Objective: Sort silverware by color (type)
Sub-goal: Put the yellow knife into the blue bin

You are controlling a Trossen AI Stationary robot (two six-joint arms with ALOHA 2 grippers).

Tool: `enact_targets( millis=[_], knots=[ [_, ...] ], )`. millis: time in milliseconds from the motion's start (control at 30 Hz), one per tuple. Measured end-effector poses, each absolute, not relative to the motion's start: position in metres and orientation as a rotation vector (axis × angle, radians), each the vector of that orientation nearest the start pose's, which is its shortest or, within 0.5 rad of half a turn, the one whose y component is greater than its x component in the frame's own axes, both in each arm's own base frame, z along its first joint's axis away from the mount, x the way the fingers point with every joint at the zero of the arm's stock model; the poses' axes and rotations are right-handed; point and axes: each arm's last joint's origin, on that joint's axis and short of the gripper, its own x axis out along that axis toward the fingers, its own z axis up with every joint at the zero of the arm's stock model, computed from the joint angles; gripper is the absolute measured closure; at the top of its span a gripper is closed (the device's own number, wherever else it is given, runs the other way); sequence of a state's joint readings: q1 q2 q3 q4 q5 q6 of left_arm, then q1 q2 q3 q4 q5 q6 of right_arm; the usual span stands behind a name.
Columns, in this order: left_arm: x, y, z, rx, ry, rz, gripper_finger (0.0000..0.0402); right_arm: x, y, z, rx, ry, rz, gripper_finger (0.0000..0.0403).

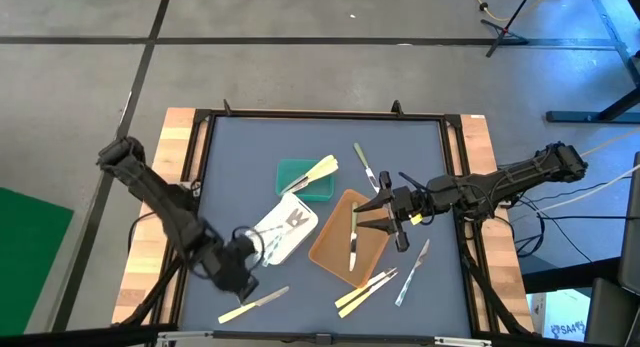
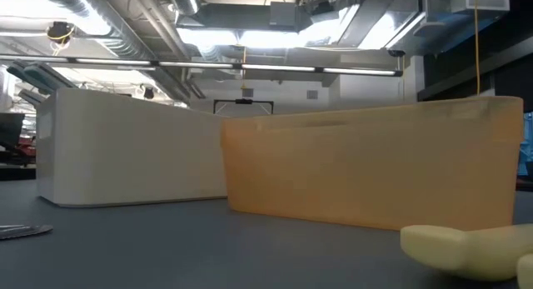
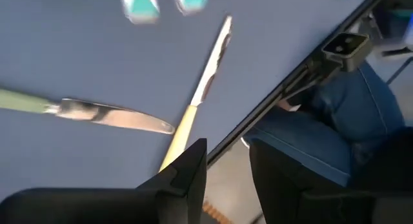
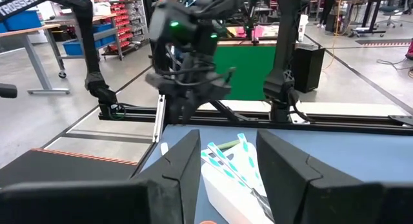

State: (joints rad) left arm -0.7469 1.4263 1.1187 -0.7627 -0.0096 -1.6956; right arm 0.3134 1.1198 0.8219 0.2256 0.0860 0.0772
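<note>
The silverware is partly sorted. Cream pieces (image 1: 320,170) lie in the green tray (image 1: 297,173), blue-and-white ones (image 4: 227,161) in the white tray (image 1: 290,230), and a knife (image 1: 353,237) in the brown tray (image 1: 335,255). A cream knife (image 3: 205,79) and a green-handled knife (image 3: 97,112) lie flat on the mat. My left gripper (image 3: 227,153) hangs open above them near the front left, with nothing between its fingers. My right gripper (image 1: 368,212) stands open and level over the brown tray's right edge, pointing at the white tray.
More loose pieces lie on the mat: a knife (image 1: 366,167) at the back, cream pieces (image 1: 365,291) and a blue-and-white knife (image 1: 412,273) at the front right. A person's leg in jeans (image 3: 322,140) shows just past the table's near rail (image 3: 303,72).
</note>
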Motion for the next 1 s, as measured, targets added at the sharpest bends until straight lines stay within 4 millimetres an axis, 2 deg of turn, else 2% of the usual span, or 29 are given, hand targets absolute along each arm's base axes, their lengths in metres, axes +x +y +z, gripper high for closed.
enact_targets(
  millis=[267,433,533,667,1000],
  knots=[
    [0.187,-0.248,0.216,-0.886,1.284,0.332,0.029,0.241,0.076,0.319,0.061,0.086,0.224,0.0265],
    [0.18,-0.27,0.184,-0.787,1.327,0.339,0.029,0.241,0.076,0.319,0.06,0.091,0.224,0.0265],
    [0.175,-0.278,0.171,-0.741,1.346,0.349,0.029,0.241,0.076,0.318,0.059,0.095,0.224,0.0265],
    [0.171,-0.283,0.163,-0.709,1.335,0.348,0.029,0.241,0.076,0.318,0.059,0.099,0.224,0.0265],
    [0.169,-0.286,0.163,-0.666,1.243,0.326,0.0294,0.241,0.076,0.318,0.059,0.1,0.224,0.0265]
  ],
)
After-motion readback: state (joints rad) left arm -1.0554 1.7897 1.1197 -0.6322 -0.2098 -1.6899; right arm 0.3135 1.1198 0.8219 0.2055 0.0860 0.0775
